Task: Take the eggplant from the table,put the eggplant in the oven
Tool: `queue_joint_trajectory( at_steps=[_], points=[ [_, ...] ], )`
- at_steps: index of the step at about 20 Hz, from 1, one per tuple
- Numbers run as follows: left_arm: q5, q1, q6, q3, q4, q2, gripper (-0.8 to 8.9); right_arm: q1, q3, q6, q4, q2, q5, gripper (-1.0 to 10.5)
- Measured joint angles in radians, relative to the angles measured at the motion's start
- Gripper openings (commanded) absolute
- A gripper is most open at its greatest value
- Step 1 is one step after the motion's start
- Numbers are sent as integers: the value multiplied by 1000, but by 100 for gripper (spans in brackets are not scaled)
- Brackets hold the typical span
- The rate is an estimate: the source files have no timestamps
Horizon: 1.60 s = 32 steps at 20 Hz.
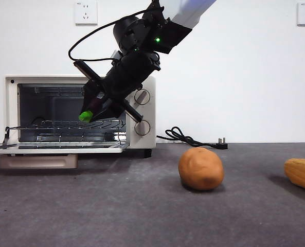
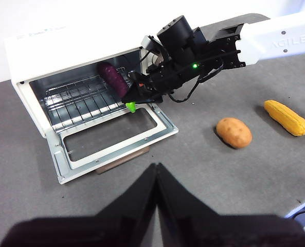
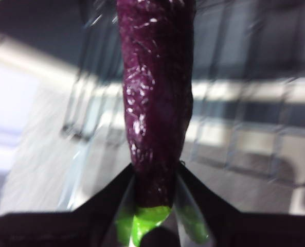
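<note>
Front view: the right pincer is at the open mouth of the oven, only the green cap of the eggplant showing.

Left wrist view: the eggplant projects into the oven above its wire rack; the left pincer is closed, empty, over the bench well apart from the oven.

Right wrist view: the right pincer is clamped on the eggplant near the stem.

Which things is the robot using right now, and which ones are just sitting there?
Using:
eggplant, held by the right gripper, its tip inside the oven
oven, door open

Just sitting:
potato
corn cob
left gripper, waiting
</note>
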Motion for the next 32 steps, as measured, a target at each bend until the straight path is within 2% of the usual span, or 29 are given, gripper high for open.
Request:
queue_joint_trajectory(
  at_steps=[7,10,12,15,19,22,32],
  points=[
    [0,0,0,0,0,0,-6,5,0,6,68,0,190,1],
    [0,0,0,0,0,0,-6,10,0,32,86,0,232,2],
    [0,0,0,0,0,0,-6,14,0,45,95,0,239,41],
    [0,0,0,0,0,0,-6,14,0,45,95,0,238,202],
    [0,0,0,0,0,0,-6,15,2,38,131,0,236,212],
    [0,0,0,0,0,0,-6,18,2,26,129,0,238,285],
    [-9,-6,0,0,0,0,-6,27,2,2,129,0,235,286]
  ],
)
